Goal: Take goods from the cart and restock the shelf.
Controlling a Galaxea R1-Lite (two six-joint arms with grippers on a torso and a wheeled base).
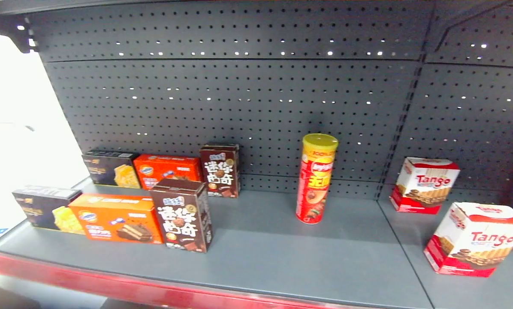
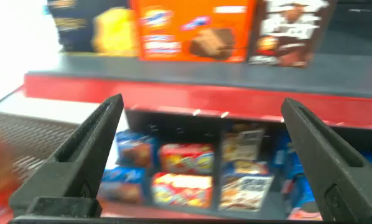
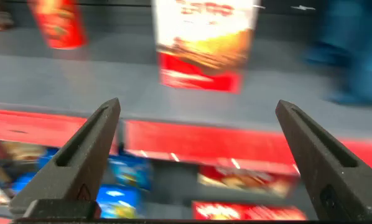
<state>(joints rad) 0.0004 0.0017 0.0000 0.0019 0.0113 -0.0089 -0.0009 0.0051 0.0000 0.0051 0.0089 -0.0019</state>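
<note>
On the grey shelf [image 1: 282,253], boxed snacks [image 1: 117,219] stand in fronted pairs at left, a lone chip can [image 1: 317,179] upright mid-shelf and wafer boxes [image 1: 475,238] at right, seemingly faced for shoppers, with bare space flanking the can. Facing its red lip, the left end effector [image 2: 201,106] and right end effector [image 3: 197,106] hang released and empty; packets [image 2: 186,171] fill the tier below.

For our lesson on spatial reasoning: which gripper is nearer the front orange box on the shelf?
Left. The left gripper, open, faces the front orange box over the red shelf edge; the right gripper faces the red-and-white box, farther to the right.
</note>
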